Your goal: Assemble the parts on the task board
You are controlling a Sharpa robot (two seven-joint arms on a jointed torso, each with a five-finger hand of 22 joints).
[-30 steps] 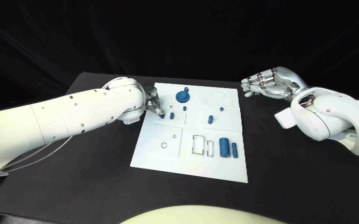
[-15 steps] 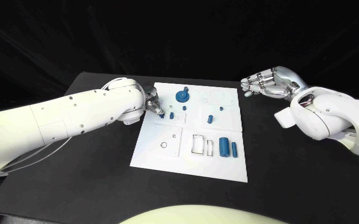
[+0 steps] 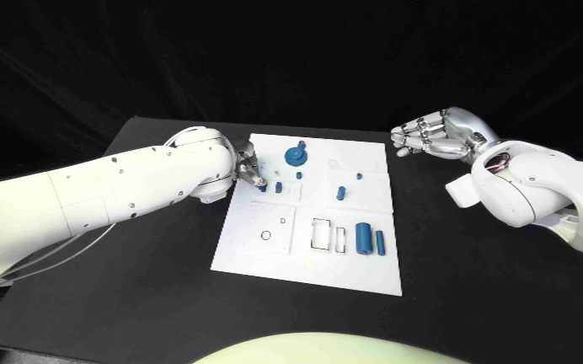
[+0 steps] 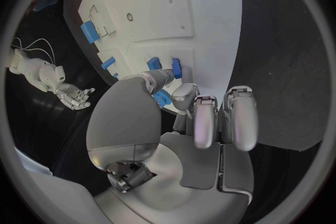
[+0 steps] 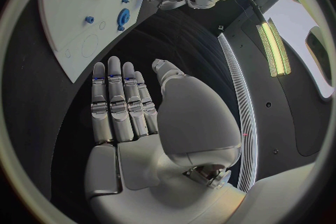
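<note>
The white task board lies mid-table. My left hand hovers low at the board's left edge; in the left wrist view its thumb and a finger pinch a small blue part. Beside it stand small blue pegs and a blue round geared piece. Two blue cylinders lie near the board's front right. My right hand floats off the board's far right corner, fingers loosely curled and together, holding nothing.
Black table surrounds the board on all sides. An outlined rectangular slot and small holes mark the board's front half. My left forearm stretches over the table's left side.
</note>
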